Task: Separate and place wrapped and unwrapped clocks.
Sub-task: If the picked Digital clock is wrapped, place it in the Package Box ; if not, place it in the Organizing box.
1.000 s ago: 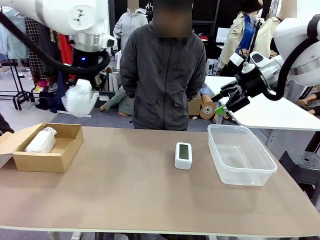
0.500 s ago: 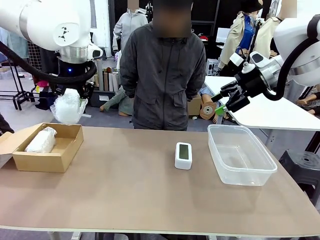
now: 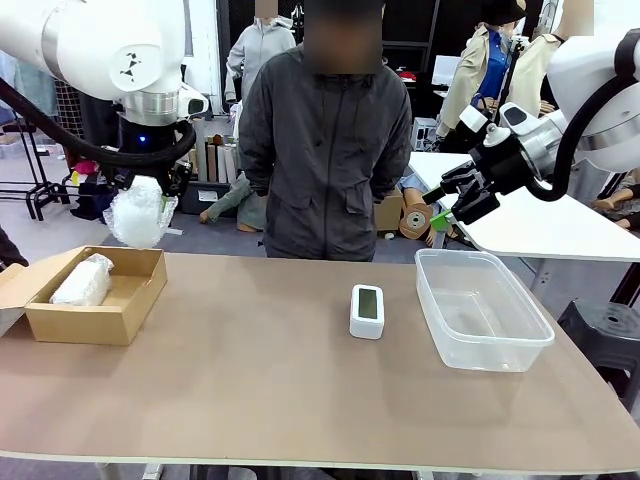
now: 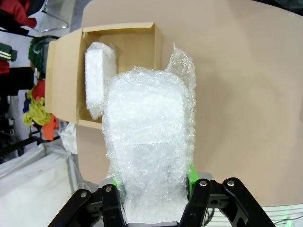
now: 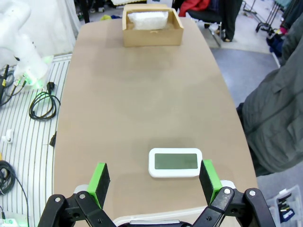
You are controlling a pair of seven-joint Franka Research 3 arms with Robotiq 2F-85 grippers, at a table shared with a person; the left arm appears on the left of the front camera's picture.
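Front view: box (image 3: 100, 322) holds wrapped clock (image 3: 82, 281) (left half).

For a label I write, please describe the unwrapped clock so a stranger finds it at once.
Find the brown table, then the clear tub on the robot's right. Beside the tub, towards the middle, is the unwrapped clock: smooth, white, with a grey-green screen, the only clock without bubble wrap.

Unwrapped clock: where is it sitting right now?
Front view: the unwrapped clock sits on the table, right of centre, just left of the clear plastic bin and apart from it.
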